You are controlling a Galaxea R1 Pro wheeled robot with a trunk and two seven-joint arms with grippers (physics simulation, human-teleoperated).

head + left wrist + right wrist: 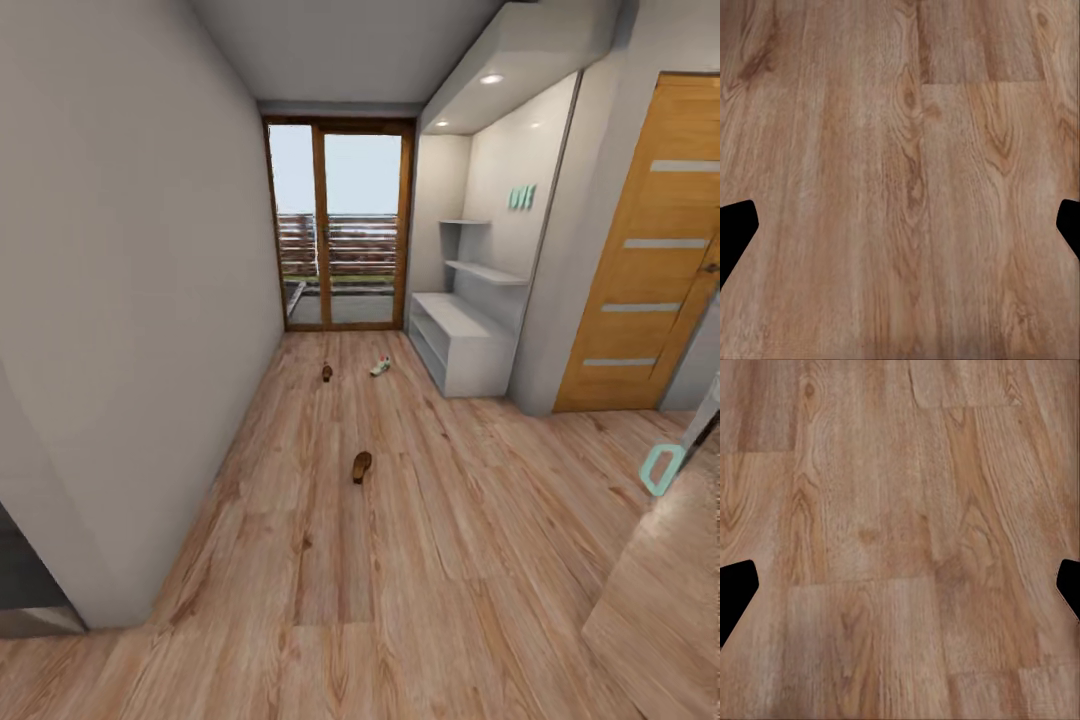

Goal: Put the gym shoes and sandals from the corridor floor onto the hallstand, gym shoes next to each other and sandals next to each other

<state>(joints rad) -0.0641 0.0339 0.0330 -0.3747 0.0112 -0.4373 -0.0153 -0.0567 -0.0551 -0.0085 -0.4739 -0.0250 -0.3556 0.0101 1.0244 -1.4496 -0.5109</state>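
— Floorboards [900, 180] lie right under the left claw [900, 229]; its dark fingers sit wide apart with nothing between them.

— And the right claw [900, 589]?

— Same: spread open over bare wood planks, holding nothing.

— Where are the shoes relative to them?

— Well ahead down the corridor. One brown sandal [361, 466] lies in the middle of the floor; farther on is the second sandal [327, 372], with a white gym shoe [381, 367] to its right.

— The hallstand [462, 340]?

— Far right, grey, against the wall beside the glass door [340, 225].
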